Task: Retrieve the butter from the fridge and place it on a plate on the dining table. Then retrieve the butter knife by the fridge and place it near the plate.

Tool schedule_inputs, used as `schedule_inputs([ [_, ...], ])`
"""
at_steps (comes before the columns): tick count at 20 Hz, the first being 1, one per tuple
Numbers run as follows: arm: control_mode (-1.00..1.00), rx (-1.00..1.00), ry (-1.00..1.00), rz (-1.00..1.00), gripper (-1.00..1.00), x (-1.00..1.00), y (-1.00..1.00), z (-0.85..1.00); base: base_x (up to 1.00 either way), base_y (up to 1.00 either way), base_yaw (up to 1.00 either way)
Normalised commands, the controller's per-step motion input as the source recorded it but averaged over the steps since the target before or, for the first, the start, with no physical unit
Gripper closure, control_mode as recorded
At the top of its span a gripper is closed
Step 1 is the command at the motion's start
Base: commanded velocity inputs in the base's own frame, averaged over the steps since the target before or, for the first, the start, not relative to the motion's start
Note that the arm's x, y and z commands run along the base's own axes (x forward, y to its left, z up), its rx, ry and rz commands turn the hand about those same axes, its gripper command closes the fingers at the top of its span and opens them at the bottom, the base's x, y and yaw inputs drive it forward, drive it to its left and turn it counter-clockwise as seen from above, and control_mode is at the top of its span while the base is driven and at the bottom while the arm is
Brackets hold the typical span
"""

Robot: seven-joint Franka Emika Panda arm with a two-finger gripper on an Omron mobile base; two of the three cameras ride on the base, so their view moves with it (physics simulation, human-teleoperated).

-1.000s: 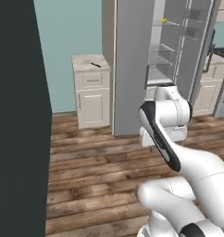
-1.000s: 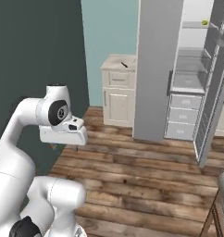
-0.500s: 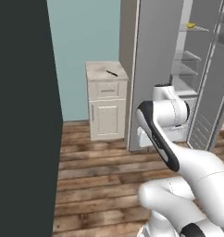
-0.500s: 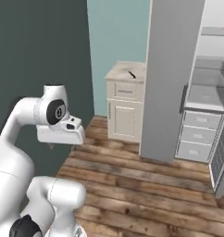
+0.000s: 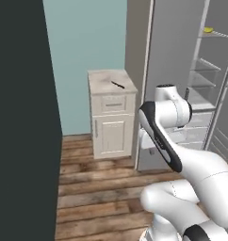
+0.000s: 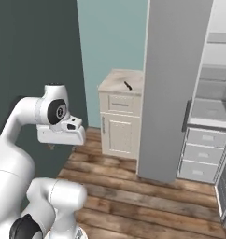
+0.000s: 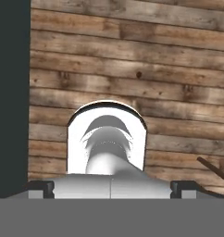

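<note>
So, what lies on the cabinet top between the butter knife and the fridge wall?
Nothing: in the left base view the marble top of the small cabinet is bare from the butter knife to the grey fridge side.

The white, dark-jointed arm is folded close above its base — its two-finger hand (image 6: pixel 52 145) points down, fingers spread wide, holding nothing.
</note>
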Motion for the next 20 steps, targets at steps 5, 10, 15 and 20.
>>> schedule_inputs([
  [5, 1.0, 0.0, 0.0, 0.0, -1.0, 0.0, 0.0, 0.0, 0.85, 0.39, -0.19],
  [10, 1.0, 0.0, 0.0, 0.0, -1.0, 0.0, 0.0, 0.0, 0.89, 0.71, -0.36],
  [15, 1.0, 0.0, 0.0, 0.0, -1.0, 0.0, 0.0, 0.0, 0.81, 0.7, -0.36],
  [20, 1.0, 0.0, 0.0, 0.0, -1.0, 0.0, 0.0, 0.0, 0.73, 0.51, -0.31],
])
